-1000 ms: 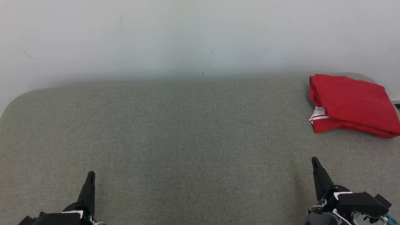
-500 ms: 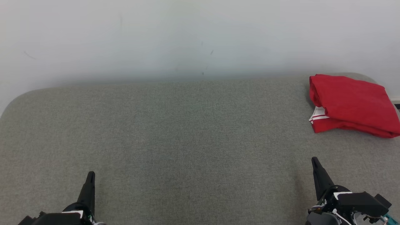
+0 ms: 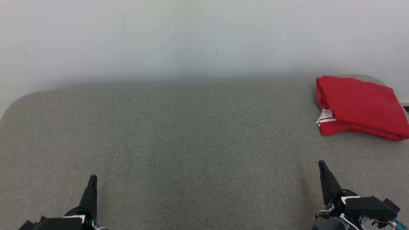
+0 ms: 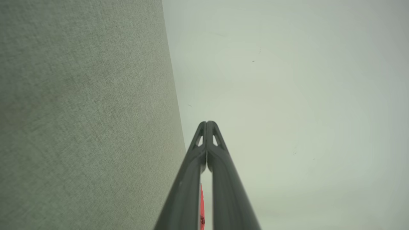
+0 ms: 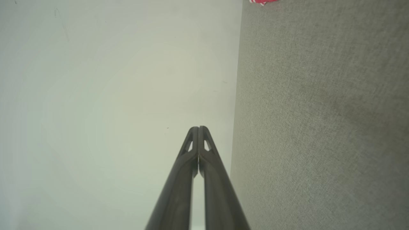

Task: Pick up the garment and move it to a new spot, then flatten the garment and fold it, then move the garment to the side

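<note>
Nothing has shifted since a second ago: both arms and the cloth sit where they were. In the head view the garment lies folded into a red bundle at about 2 o'clock, on the far right part of the grey fabric surface close to its rounded back corner, with a white-striped edge peeking out at its near left side. It lies free of both arms. The left gripper rests low at 7 o'clock and the right gripper at 5 o'clock, both pointing toward 12 o'clock and the pale wall.

In the left wrist view the left gripper has its two dark fingers pressed tip to tip, clamped on nothing. The right gripper is the same in its own view — fingers together and empty — and a scrap of the garment shows there at 1 o'clock, well apart from the fingertips.
</note>
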Available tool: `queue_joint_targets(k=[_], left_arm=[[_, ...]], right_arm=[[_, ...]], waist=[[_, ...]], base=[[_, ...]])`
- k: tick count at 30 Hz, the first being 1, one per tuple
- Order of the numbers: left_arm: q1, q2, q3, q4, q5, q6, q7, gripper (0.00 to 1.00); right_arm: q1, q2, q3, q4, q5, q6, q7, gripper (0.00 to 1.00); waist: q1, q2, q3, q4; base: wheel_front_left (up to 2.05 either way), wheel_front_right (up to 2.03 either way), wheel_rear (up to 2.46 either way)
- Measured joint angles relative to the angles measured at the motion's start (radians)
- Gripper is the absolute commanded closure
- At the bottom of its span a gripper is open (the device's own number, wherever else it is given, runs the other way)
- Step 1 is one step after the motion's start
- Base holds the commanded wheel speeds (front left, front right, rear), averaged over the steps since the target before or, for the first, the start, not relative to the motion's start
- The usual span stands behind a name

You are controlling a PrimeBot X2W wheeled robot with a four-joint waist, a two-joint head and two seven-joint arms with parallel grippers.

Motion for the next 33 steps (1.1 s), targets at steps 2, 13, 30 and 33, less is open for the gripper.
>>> queue_joint_targets(k=[2,13,30,33], left_arm=[[0.0,0.0,0.0,0.0,0.0,0.0,0.0,1.0],[0.0,0.0,0.0,0.0,0.0,0.0,0.0,1.0],[0.0,0.0,0.0,0.0,0.0,0.0,0.0,1.0],[0.0,0.0,0.0,0.0,0.0,0.0,0.0,1.0]], right_arm=[[0.0,0.0,0.0,0.0,-0.001,0.0,0.0,1.0],[0.0,0.002,-0.003,0.0,-0.001,0.0,0.003,1.0],[0.0,0.004,-0.005,0.0,-0.005,0.0,0.004,1.0],[0.0,0.004,-0.006,0.001,-0.005,0.0,0.004,1.0]], waist=[[0.0,0.0,0.0,0.0],[0.0,0.0,0.0,0.0],[0.0,0.0,0.0,0.0],[0.0,-0.0001,0.0,0.0]], base=[[0.0,0.0,0.0],[0.0,0.0,0.0],[0.0,0.0,0.0],[0.0,0.0,0.0]])
